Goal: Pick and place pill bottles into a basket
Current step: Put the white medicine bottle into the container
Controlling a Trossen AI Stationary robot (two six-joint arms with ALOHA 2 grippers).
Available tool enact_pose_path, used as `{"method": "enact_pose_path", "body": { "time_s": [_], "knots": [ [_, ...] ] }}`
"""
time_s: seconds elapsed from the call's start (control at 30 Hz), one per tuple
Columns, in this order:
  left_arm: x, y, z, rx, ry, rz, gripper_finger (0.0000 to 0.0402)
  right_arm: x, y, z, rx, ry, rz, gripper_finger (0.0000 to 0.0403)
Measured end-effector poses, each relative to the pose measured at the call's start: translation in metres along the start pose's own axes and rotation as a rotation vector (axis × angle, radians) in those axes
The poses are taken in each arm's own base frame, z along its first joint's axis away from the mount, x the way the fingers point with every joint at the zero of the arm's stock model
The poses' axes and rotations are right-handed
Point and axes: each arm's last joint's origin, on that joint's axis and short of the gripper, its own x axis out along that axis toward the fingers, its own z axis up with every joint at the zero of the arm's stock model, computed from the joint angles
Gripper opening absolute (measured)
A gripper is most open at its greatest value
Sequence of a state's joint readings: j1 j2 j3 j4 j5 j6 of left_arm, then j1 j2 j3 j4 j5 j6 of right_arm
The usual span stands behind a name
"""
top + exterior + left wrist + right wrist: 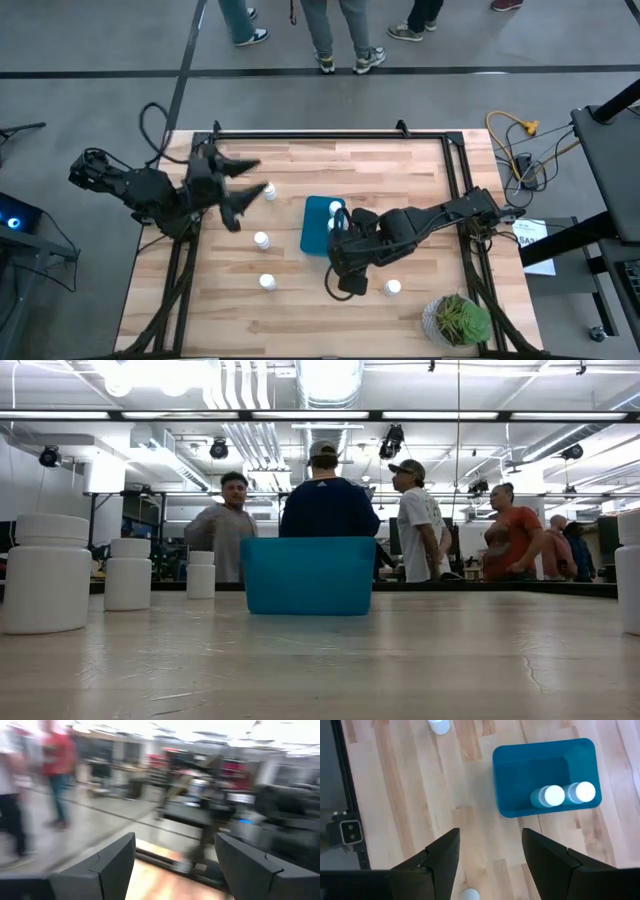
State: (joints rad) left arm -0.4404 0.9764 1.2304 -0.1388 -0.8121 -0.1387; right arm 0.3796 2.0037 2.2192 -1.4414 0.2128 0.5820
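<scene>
**Two bottles binned, four on the table; both my jaws empty**

Basket (318,226): teal bin at table centre in the high view. My right wrist view shows two capped bottles (562,795) standing inside it, side by side against one wall.

Four bottles stand outside the basket, all upright, long axis vertical, caps up:
- Bottle A (270,190), at about 10 o'clock from the basket.
- Bottle B (261,240), at about 8 o'clock, near the basket.
- Bottle C (267,283), at about 7 o'clock, further out.
- Bottle D (393,288), at about 4 o'clock.

My left gripper (243,188): jaws apart, nothing between them. Its tips are high above the table, well above bottle A, which lies at 3 o'clock from them in the high view. The left wrist view looks out level over the table edge into the room, so I judge the wrist is not yet pitched down for a top grasp.

My right gripper (343,284): jaws apart, empty, hovering off the basket's 5 o'clock corner. Bottle D lies at 3 o'clock from it, near. A white cap (469,894) shows between my fingers at the edge of the right wrist view; which bottle it is, I cannot tell.

Judgement: left arm is nearer A, B and C; right arm is nearer D. With the axes upright, a descent from above with the jaws straddling the cap suits each.

Writing: no label or brand is readable on any bottle or on the basket.
</scene>
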Motion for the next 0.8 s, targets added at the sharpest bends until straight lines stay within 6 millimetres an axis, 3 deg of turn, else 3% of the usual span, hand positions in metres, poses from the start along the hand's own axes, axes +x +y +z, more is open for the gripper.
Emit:
{"method": "enact_pose_path", "body": {
  "time_s": [0.23,0.6,0.8],
  "knots": [
    [0.003,-0.021,-0.011,-0.156,0.119,-0.366,0.0256,-0.012,0.016,-0.013,-0.055,-0.012,0.032,0.0206],
    [-0.002,-0.049,-0.02,-0.271,0.16,-0.5,0.0256,-0.023,0.045,-0.041,-0.152,-0.018,0.044,0.0206],
    [-0.004,-0.051,-0.018,-0.289,0.135,-0.474,0.0256,-0.025,0.056,-0.063,-0.169,0.009,-0.027,0.0206]
  ]
}}
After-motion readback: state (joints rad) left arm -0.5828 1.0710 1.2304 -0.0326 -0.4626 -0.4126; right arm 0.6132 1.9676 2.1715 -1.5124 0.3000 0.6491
